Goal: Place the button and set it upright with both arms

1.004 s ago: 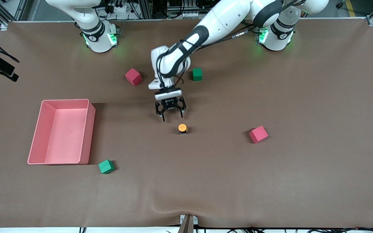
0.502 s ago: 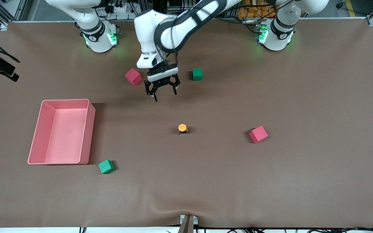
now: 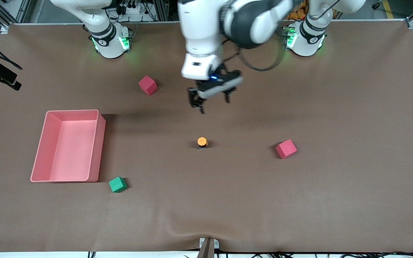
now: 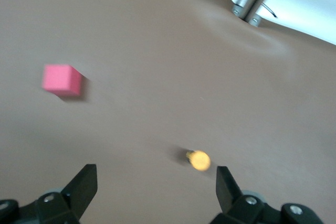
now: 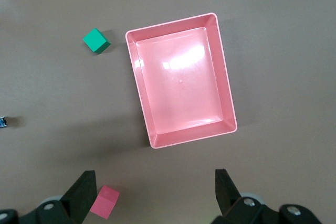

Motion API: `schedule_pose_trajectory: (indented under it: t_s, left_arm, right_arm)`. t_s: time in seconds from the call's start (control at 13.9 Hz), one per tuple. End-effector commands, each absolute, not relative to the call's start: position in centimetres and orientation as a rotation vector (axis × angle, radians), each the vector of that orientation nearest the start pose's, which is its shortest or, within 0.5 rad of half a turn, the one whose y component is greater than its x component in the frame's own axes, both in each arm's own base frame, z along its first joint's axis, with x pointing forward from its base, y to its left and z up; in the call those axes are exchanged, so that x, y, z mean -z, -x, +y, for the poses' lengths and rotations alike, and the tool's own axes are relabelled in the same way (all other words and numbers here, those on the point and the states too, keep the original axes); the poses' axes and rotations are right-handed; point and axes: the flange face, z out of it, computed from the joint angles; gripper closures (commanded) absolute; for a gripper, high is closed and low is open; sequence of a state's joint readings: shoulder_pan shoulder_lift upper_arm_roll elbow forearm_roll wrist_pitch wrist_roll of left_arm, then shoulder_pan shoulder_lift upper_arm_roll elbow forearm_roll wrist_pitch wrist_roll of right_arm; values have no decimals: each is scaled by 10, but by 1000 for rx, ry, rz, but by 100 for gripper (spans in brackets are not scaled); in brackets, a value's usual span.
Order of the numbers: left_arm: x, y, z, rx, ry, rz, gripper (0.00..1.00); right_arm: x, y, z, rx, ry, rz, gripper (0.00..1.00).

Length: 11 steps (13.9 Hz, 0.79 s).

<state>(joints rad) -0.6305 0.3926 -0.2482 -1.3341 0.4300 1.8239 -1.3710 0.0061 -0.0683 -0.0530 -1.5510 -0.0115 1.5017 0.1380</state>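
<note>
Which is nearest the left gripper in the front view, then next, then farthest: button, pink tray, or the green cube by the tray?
From the left gripper:
1. Button, upright at mid-table.
2. Pink tray, toward the right arm's end.
3. Green cube, at the tray's corner, nearest the front camera.

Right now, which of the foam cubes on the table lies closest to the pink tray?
The green cube, just off the pink tray's corner nearest the front camera. The two pink cubes lie well clear of the tray.
</note>
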Motion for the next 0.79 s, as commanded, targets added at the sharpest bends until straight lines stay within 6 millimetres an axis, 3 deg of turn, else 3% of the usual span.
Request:
schedule_pose_trajectory:
  t_s: [0.0,0.29,0.5,0.72]
  left_arm:
    - [-571,-504,-427,428,3028,-577,0]
    - [-592,-563,-329,351,3073,-613,0]
    - [-610,-601,-228,271,3140,-679,0]
    - [-617,-612,-140,156,3202,-570,0]
  right_arm:
    - [-667,-523,-26,33,3153,275,0]
    - [-667,-523,-25,33,3153,273,0]
    - [-668,-523,-26,38,3153,275,0]
    - [-668,-523,-26,38,3153,275,0]
